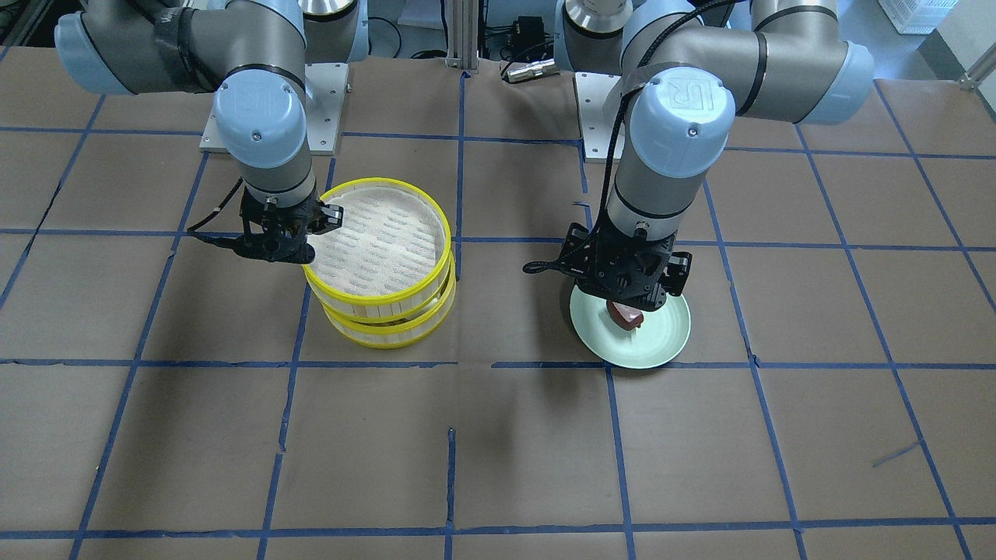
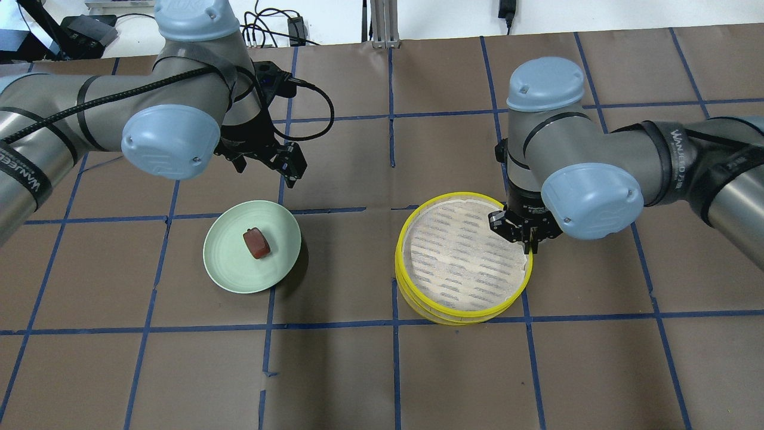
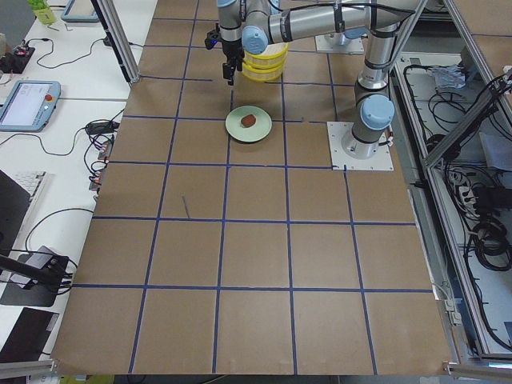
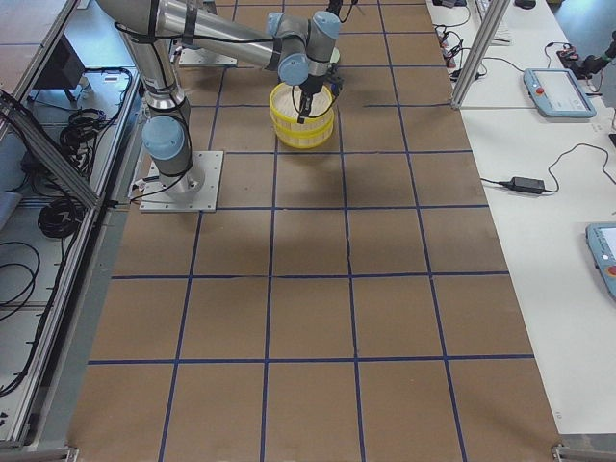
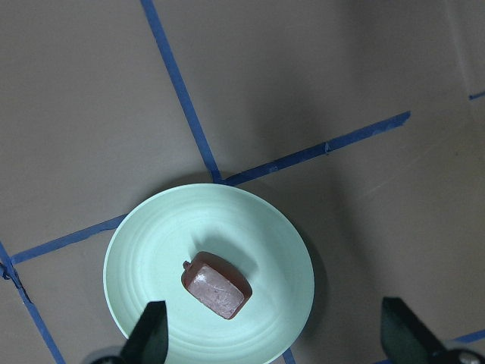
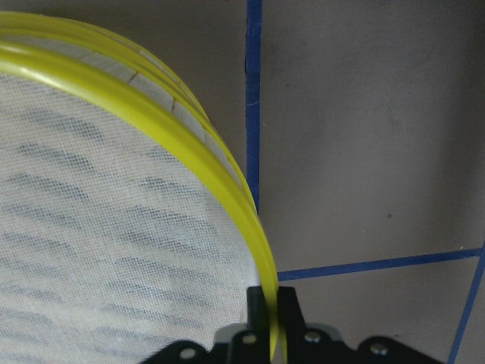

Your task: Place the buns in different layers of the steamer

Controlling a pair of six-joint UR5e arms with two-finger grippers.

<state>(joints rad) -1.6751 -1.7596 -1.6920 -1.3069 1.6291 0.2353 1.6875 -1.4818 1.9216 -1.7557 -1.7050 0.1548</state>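
Note:
Two steamer trays with yellow rims stand stacked. The top tray (image 2: 462,251) (image 1: 381,237) has a bare white floor and sits slightly askew on the lower tray (image 2: 444,315) (image 1: 389,327). My right gripper (image 2: 528,239) (image 6: 271,303) is shut on the top tray's rim, one finger inside and one outside. The reddish-brown bun (image 2: 256,243) (image 5: 217,286) lies on the pale green plate (image 2: 227,263) (image 5: 151,250). My left gripper (image 2: 267,165) (image 5: 276,341) is open and empty, above the plate's far edge. The white bun is hidden.
The brown table cover (image 2: 382,370) is crossed by blue tape lines. The two arm bases (image 1: 327,101) stand at the robot's side of the table. The plate and the trays stand about one grid square apart.

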